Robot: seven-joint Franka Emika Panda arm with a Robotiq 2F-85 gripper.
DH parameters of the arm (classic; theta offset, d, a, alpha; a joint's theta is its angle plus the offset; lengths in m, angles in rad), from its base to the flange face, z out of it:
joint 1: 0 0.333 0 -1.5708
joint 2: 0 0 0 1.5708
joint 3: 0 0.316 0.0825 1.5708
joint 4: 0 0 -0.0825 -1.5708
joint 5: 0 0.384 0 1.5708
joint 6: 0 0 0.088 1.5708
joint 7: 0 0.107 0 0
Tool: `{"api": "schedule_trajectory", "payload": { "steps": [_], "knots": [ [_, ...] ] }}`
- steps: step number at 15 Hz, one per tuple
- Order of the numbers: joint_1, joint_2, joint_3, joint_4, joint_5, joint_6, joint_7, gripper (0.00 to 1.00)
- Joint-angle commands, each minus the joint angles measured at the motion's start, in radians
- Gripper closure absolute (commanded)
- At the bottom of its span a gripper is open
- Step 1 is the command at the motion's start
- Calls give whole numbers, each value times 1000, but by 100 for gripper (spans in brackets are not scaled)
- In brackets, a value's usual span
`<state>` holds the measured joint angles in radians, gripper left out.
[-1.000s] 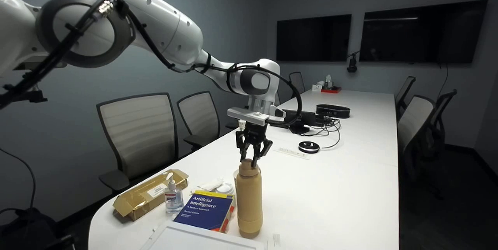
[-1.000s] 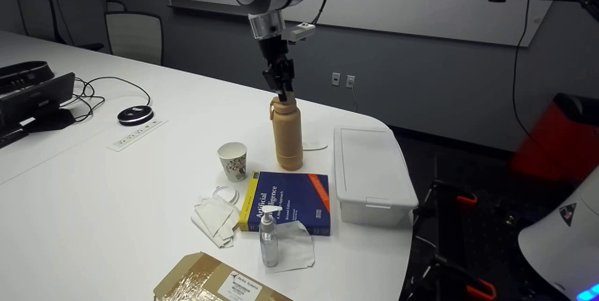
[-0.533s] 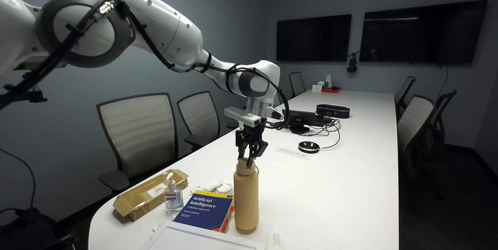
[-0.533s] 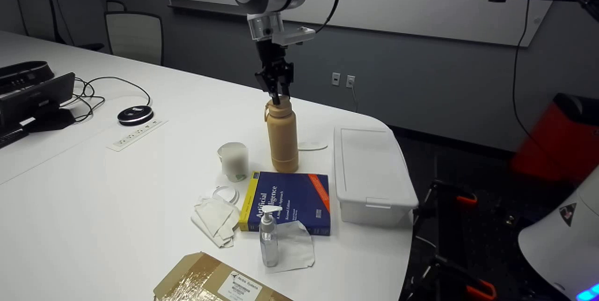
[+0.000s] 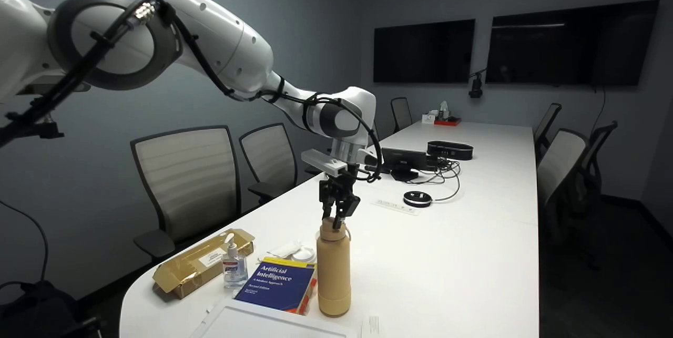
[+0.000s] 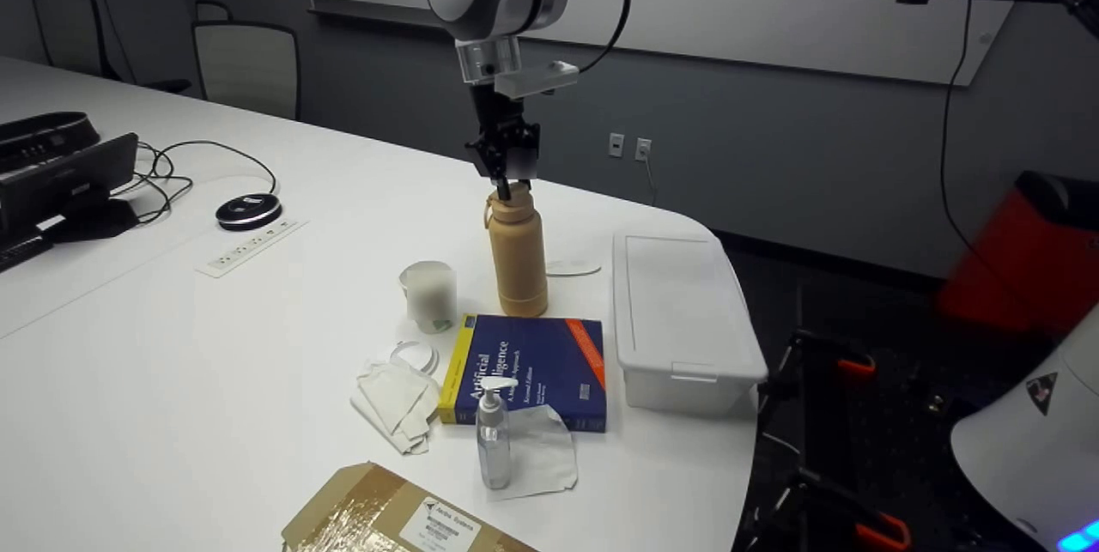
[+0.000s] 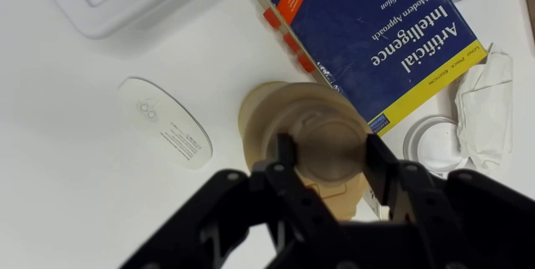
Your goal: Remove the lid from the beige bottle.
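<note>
The beige bottle (image 5: 334, 275) stands upright on the white table beside the blue book, and also shows in an exterior view (image 6: 519, 260). The lid (image 5: 330, 232) sits on top of it, with a carry loop at its side. My gripper (image 5: 333, 218) points down from above, and its fingers straddle the lid's raised round top. In the wrist view the gripper (image 7: 329, 147) has one finger against each side of the lid (image 7: 332, 166). The bottle's shoulder (image 7: 253, 135) shows below. The fingers and their shadow hide the lid's flanks.
The blue book (image 6: 532, 363) lies close to the bottle's base. A paper cup (image 6: 431, 303), a white storage box (image 6: 687, 303), a sanitizer bottle (image 6: 493, 440), a white ring-shaped lid (image 6: 416, 356), napkins (image 6: 395, 406) and a cardboard box (image 6: 386, 509) are nearby.
The gripper has turned about its vertical axis and dropped slightly at the lid. The bottle has shifted a little along with the gripper, slightly nearer the book. The lid stays on the bottle.
</note>
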<state>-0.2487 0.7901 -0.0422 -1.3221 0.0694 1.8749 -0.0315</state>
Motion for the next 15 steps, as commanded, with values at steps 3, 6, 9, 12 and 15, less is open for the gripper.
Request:
{"api": "schedule_trajectory", "payload": {
  "steps": [3,6,9,12,15],
  "knots": [
    [26,-69,-23,-94,11,62,26,80],
    [28,-80,-29,-114,8,71,30,28],
    [28,-90,-33,-124,7,72,31,6],
    [30,-102,-36,-128,6,68,30,0],
    [35,-128,-35,-131,5,55,34,0]
  ]
}}
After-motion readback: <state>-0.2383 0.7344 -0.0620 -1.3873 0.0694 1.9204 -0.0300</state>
